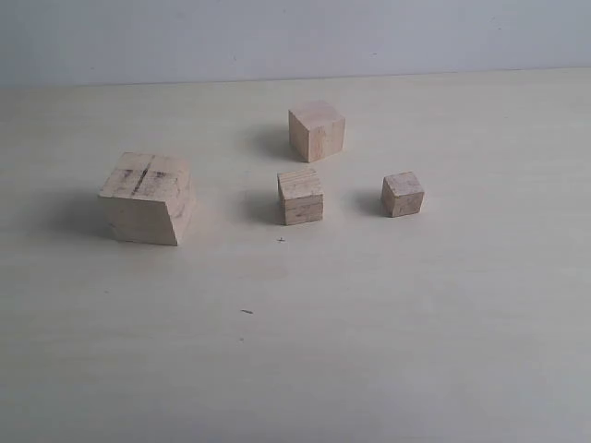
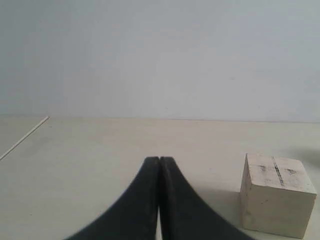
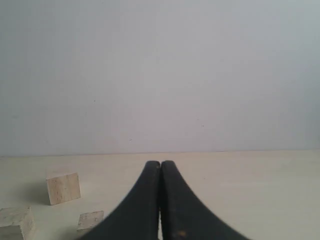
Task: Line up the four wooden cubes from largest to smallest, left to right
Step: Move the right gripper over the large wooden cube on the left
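Observation:
Four pale wooden cubes stand on the table in the exterior view. The largest cube (image 1: pixel 148 197), with dark lines on top, is at the left. The second-largest cube (image 1: pixel 317 131) stands farther back in the middle. The third cube (image 1: pixel 301 196) is in front of it, and the smallest cube (image 1: pixel 403 195) is to its right. Neither arm shows in the exterior view. My left gripper (image 2: pixel 159 159) is shut and empty, with the largest cube (image 2: pixel 276 194) beside it, apart. My right gripper (image 3: pixel 160 162) is shut and empty; the second-largest (image 3: pixel 63 188), third (image 3: pixel 16 223) and smallest (image 3: pixel 90 220) cubes lie off to its side.
The pale tabletop (image 1: pixel 369 351) runs back to a plain grey-white wall (image 1: pixel 295 37). A small dark mark (image 1: pixel 247 311) and a tiny cross (image 1: pixel 281 241) sit on the table in front of the cubes. A table edge (image 2: pixel 25 137) shows in the left wrist view.

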Controlling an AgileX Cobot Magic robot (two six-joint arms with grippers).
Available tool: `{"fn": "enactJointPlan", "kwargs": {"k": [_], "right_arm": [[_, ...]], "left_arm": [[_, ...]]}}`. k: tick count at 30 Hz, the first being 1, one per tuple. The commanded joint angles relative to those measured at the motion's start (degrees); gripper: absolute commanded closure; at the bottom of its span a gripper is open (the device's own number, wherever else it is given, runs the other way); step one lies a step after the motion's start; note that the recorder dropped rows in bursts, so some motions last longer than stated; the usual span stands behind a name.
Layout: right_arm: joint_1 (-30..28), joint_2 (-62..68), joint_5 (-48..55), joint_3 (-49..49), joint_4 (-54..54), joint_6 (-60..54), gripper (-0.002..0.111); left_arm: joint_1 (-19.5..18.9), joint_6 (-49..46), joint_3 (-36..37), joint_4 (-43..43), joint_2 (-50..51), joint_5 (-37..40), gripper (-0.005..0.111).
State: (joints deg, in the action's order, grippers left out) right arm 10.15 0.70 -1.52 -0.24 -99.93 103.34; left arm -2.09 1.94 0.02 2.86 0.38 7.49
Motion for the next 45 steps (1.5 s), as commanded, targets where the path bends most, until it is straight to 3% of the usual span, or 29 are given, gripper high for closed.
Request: {"fn": "enactJointPlan", "kwargs": {"k": [1,7,11,17,23,33,36,45], "right_arm": [[-0.2,0.2,-0.4,0.2,0.0,0.1,0.108],[-0.2,0.2,-0.8,0.2,2.4,0.1,0.108],[-0.2,0.2,4.2,0.1,4.2,2.8,0.108],[-0.2,5.2,6.6,-4.9,5.9,6.3,0.108],[-0.2,22.1,-1.1,-13.5,6.6,6.2,0.108],[-0.1,65.2,-27.9,-33.8,0.0,5.7,0.108],[3.9,75.6,-28.9,-38.3,0.0,5.7,0.108],[28.0,97.5,-20.0,-55.9,0.0,1.4,0.108]], "left_arm": [[-0.1,0.1,0.0,-0.4,-0.4,0.0,0.104],[-0.1,0.1,0.0,-0.4,-0.4,0.0,0.104],[-0.1,0.1,0.0,-0.4,-0.4,0.0,0.104],[-0.1,0.1,0.0,-0.4,-0.4,0.0,0.104],[-0.1,0.1,0.0,-0.4,-0.4,0.0,0.104],[-0.1,0.1,0.0,-0.4,-0.4,0.0,0.104],[-0.1,0.1,0.0,-0.4,-0.4,0.0,0.104],[-0.1,0.1,0.0,-0.4,-0.4,0.0,0.104]]}}
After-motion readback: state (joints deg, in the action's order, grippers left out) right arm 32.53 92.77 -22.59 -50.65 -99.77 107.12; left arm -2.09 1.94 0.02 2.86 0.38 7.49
